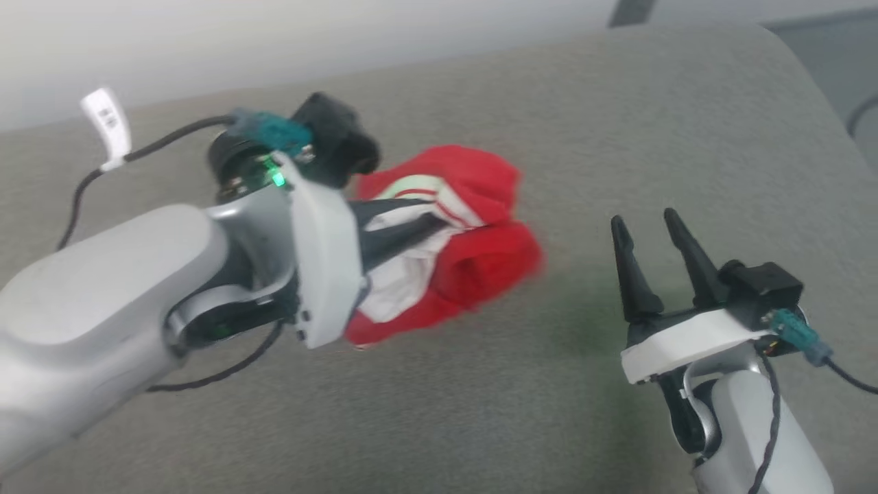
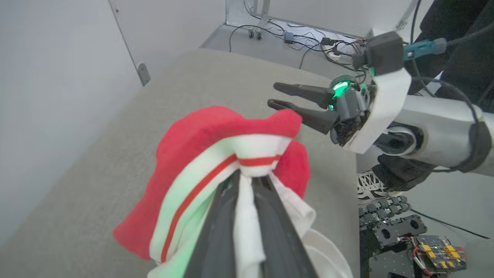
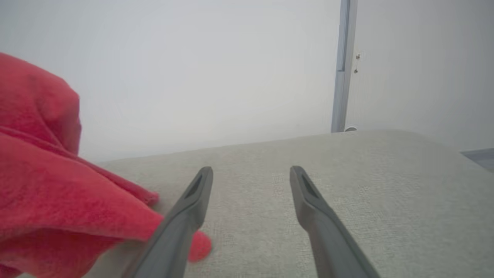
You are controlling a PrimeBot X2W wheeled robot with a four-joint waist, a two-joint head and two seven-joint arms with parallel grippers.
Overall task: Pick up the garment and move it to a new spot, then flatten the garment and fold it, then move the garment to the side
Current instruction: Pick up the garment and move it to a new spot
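Two grippers are over the grey cushion (image 1: 480, 412). Our left gripper (image 2: 247, 178) is clamped on the garment (image 1: 480, 267), pinching its white fabric by the striped edge. The red bundle is bunched mid-cushion, and we are holding it up off the surface. Our right gripper (image 1: 641, 219) is spread wide and empty, near the garment's right side.

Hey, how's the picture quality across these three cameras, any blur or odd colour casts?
Head view: motion blur smears the garment; a green tint lies on the cushion. Left wrist view: green glow colours the white trim that the left gripper pinches. Right wrist view: the garment, close at left, is soft; the right gripper is sharper.
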